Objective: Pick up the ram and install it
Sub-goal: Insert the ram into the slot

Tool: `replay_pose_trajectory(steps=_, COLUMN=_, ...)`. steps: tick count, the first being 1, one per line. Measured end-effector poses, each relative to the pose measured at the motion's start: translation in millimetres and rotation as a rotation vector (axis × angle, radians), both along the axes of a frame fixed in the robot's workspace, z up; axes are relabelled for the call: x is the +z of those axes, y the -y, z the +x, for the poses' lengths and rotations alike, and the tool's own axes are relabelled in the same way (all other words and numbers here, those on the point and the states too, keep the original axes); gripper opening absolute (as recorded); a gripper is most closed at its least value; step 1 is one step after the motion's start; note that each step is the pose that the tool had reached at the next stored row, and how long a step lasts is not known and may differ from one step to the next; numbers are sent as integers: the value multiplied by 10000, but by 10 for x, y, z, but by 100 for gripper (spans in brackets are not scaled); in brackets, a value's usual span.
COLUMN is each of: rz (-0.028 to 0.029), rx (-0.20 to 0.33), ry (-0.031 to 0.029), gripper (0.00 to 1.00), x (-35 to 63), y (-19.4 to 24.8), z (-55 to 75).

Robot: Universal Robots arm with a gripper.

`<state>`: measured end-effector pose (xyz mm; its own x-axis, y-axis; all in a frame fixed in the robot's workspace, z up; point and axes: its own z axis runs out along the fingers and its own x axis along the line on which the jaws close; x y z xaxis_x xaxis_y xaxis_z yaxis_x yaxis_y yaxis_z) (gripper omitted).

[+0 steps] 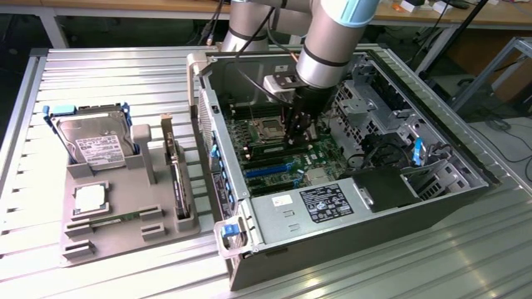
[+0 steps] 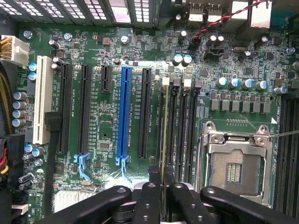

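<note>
My gripper reaches down inside the open computer case, just over the motherboard beside the processor socket. In the wrist view the ram shows edge-on as a thin greenish stick, lined up along the leftmost memory slot next to the socket. My gripper is shut on the ram, one black finger on each side of its near end. Whether the stick is seated in the slot or just above it I cannot tell.
A grey tray at the exterior view's left holds a hard drive, a square processor, an upright dark card and a thin green strip. Case walls, drive cages and cables crowd the gripper. Long expansion slots lie beside the memory slots.
</note>
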<state>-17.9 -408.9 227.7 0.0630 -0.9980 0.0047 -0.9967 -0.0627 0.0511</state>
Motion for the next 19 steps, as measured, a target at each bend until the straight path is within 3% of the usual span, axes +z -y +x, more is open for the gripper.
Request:
replay_pose_trajectory(steps=1, rz=26, rx=-1, ry=11, gripper=13, x=15, y=-3, z=1)
replay_pose_trajectory(steps=3, rz=2, rx=-6, ry=-1, gripper=13, x=144, y=0, z=1)
replay_pose_trajectory(steps=4, rz=4, rx=-6, ry=-1, gripper=13, x=157, y=0, z=2)
replay_pose_trajectory(steps=19, rz=3, rx=-40, ry=17, gripper=13, x=74, y=-7, z=1)
